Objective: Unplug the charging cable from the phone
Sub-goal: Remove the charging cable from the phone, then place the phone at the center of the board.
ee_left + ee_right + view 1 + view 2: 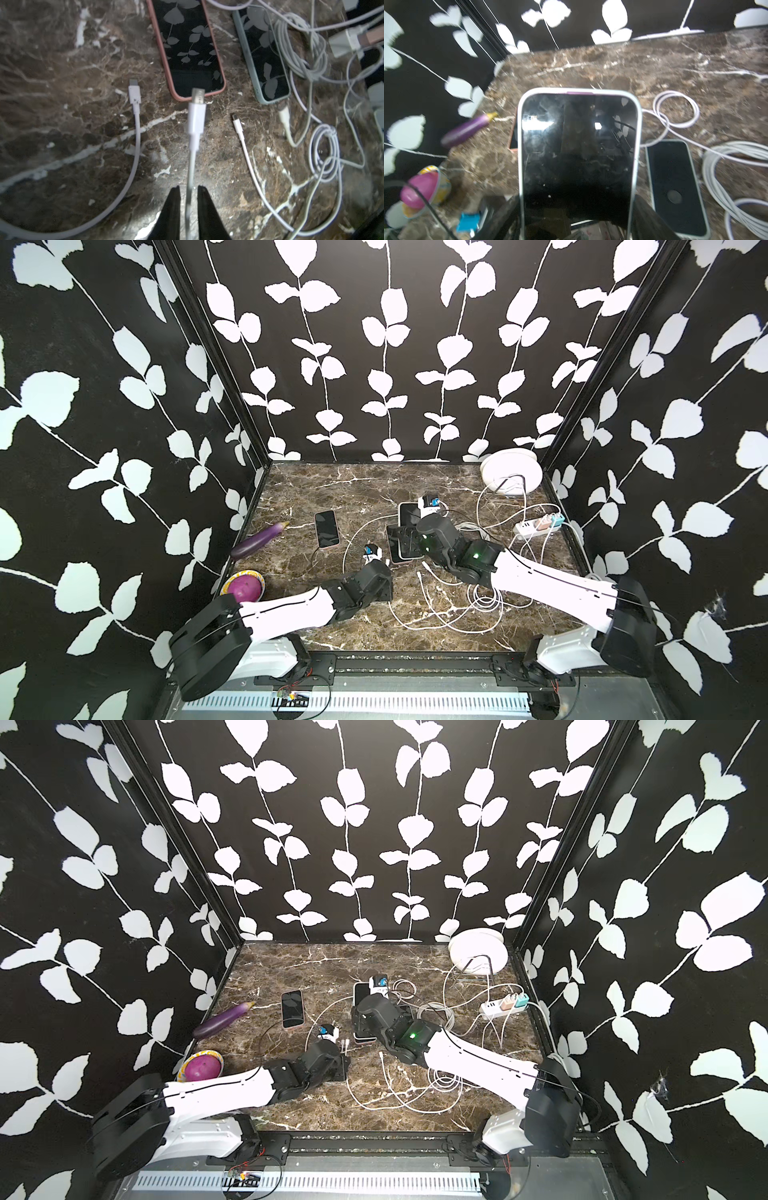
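Marble-patterned tabletop inside a booth of black walls printed with white leaves. From the left in both top views: a bowl and an eggplant, then a lone phone lying flat.

Next, the left gripper: in the left wrist view its fingers stand slightly apart, the white charging cable running between them without visible pressure. The cable's plug sits just off the bottom edge of the pink-cased phone, metal tip bare, so it reads as out of the port.

Further right, the right gripper clasps the near end of a pale-cased phone by its side edges. Whether that phone overlaps the pink-cased one cannot be told. A cable tangle and power strip close the row.

Handling, as judged: cord light, limp and slick; the rigid plug housing is the firmer hold, drawn straight along the phone's length. Phones are light, glass-faced, and apt to slide on polished stone; brace at the edges.
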Robot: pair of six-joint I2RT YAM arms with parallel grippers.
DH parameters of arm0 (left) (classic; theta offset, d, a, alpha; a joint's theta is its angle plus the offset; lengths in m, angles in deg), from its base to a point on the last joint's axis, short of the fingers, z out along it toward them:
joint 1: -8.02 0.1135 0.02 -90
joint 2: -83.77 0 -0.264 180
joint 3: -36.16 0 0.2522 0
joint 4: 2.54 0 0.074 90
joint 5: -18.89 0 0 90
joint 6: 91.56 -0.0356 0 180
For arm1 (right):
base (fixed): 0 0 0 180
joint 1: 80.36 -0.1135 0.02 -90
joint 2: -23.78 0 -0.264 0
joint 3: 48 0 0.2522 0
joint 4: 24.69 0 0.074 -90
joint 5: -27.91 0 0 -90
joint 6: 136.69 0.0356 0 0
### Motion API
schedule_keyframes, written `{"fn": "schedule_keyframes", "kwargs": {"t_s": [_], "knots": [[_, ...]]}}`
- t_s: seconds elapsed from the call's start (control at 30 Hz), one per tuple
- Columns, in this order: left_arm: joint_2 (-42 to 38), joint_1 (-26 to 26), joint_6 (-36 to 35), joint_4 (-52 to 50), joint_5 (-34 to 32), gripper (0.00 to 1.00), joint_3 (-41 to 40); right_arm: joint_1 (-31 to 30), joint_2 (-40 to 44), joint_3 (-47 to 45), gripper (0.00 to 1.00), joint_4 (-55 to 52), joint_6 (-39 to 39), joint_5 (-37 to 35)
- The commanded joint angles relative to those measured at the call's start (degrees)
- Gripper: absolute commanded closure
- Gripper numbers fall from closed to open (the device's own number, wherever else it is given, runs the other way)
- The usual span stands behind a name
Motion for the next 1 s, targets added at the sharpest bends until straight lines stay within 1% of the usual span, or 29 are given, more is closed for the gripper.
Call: {"fn": "schedule_keyframes", "kwargs": {"t_s": [0.0, 0.03, 0.1, 0.2, 0.3, 0.33, 0.4, 0.5, 0.53, 0.6, 0.7, 0.8, 0.9, 0.97], "knots": [[1.3, 1.0, -1.0, -4.8, 1.4, 0.57, 2.3, -0.2, 3.4, 0.8, 1.00, -3.2, -0.4, -1.4], [1.6, 1.5, -1.1, -5.5, 1.9, 0.50, 2.5, -0.2, 3.5, 1.4, 1.00, -5.0, -0.2, -1.8], [1.5, 2.8, -1.0, -6.7, 3.0, 0.44, 2.7, -0.2, 3.2, 2.9, 1.00, -8.3, 0.0, -2.5], [-0.6, 5.2, -1.8, -10.0, 3.8, 0.40, 3.2, -0.1, 2.3, 5.3, 1.00, -11.9, 0.2, -2.7], [-4.4, 8.0, -3.2, -16.5, 1.2, 0.37, 4.5, -0.1, 0.2, 8.9, 1.00, -14.2, -0.5, -1.2], [-5.7, 9.2, -3.7, -18.5, 0.4, 0.39, 4.8, -0.1, -1.3, 10.7, 1.00, -15.2, -0.9, -0.6], [-6.3, 12.8, -4.9, -20.8, 0.7, 0.47, 5.8, -0.1, -4.3, 14.8, 1.00, -16.6, -1.6, 1.3], [-4.0, 17.4, -6.1, -22.9, 1.8, 0.68, 7.8, -0.2, -9.7, 20.2, 1.00, -18.9, -1.8, 3.8], [-3.0, 18.1, -6.4, -23.1, 2.2, 0.71, 8.3, -0.2, -12.2, 22.3, 1.00, -19.2, -1.7, 4.5], [-1.9, 19.0, -6.4, -22.3, 2.5, 0.75, 8.7, -0.4, -16.3, 25.4, 1.00, -19.1, -1.2, 7.2], [-1.1, 20.3, -5.8, -19.5, 3.4, 0.76, 7.1, -0.7, -21.6, 29.9, 1.00, -19.7, -0.8, 8.8], [1.0, 23.3, -5.9, -16.7, 6.3, 0.84, 6.3, -0.7, -26.9, 33.8, 1.00, -20.0, -0.5, 11.2], [0.7, 23.9, -6.4, -15.8, 5.7, 0.89, 6.3, -0.8, -31.6, 37.1, 1.00, -19.8, 0.1, 12.7], [-0.6, 24.1, -5.9, -16.0, 4.8, 0.90, 6.0, -0.8, -35.4, 39.8, 1.00, -20.1, 0.6, 13.0]]}}
